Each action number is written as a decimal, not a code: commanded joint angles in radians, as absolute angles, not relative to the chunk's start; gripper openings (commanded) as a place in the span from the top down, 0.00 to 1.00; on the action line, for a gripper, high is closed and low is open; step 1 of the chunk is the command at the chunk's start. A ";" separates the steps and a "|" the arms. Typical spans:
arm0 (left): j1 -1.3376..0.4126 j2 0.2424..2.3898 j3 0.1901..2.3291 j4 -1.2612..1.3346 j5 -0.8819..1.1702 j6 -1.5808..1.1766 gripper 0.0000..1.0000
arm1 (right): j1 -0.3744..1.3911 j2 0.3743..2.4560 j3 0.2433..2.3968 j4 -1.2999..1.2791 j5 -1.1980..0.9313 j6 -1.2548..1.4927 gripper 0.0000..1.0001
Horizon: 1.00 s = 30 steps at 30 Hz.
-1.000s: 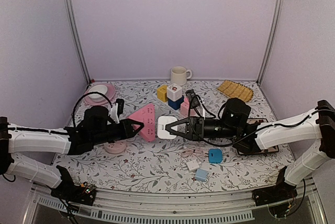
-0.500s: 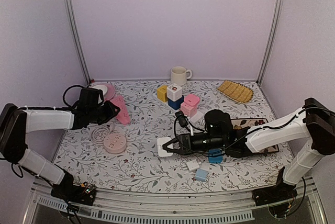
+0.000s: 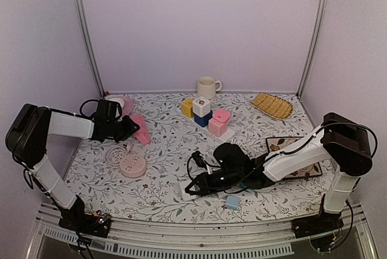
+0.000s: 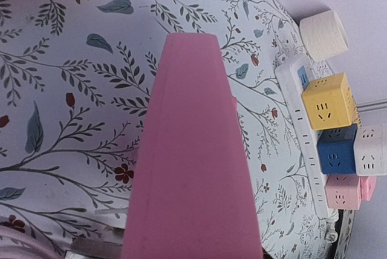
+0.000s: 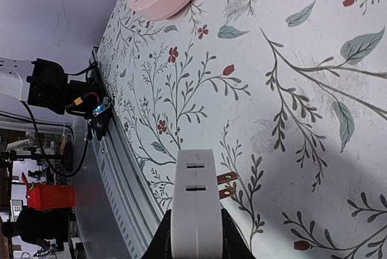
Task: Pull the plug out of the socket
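**Plug and socket well apart – one in each gripper**

Over on the left side of the floral table, the left gripper is clamped on the pink socket, a wedge-shaped block held tilted with its far end down by the tablecloth. From the left wrist camera that pink body fills the middle of the picture, and the fingers themselves are out of sight beneath it. Beyond it lies the white power strip carrying a yellow cube, a blue cube and a pale pink cube, with the cream mug further back.

Now to the right arm, stretched low across the front of the table. The right gripper is closed around the white plug – dark fingers pinch it from both sides. Its two metal prongs stand bare, close above the cloth, touching nothing that I can make out.

Between the two arms a round pink disc lies flat on the table, nearer the left gripper. A small light-blue block sits just beside the right arm, at the front edge.
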State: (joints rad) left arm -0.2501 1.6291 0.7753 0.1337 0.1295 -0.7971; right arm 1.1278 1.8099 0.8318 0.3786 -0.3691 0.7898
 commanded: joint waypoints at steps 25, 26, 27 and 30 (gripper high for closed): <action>-0.235 1.561 0.779 0.101 0.083 -0.698 0.15 | 1.138 1.773 0.755 0.253 -0.266 0.808 0.45; -0.236 1.552 0.778 0.099 0.081 -0.697 0.14 | 1.137 1.762 0.752 0.239 -0.246 0.804 0.43; -0.237 1.544 0.777 0.097 0.082 -0.695 0.13 | 1.138 1.750 0.750 0.222 -0.225 0.800 0.41; -0.240 1.523 0.775 0.095 0.083 -0.691 0.11 | 1.138 1.705 0.745 0.179 -0.166 0.788 0.34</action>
State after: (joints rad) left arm -0.2440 1.5658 0.7856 0.1040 0.0933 -0.7147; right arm 1.1332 1.7710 0.7624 0.2646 -0.2642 0.8146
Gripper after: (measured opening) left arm 0.883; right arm 0.632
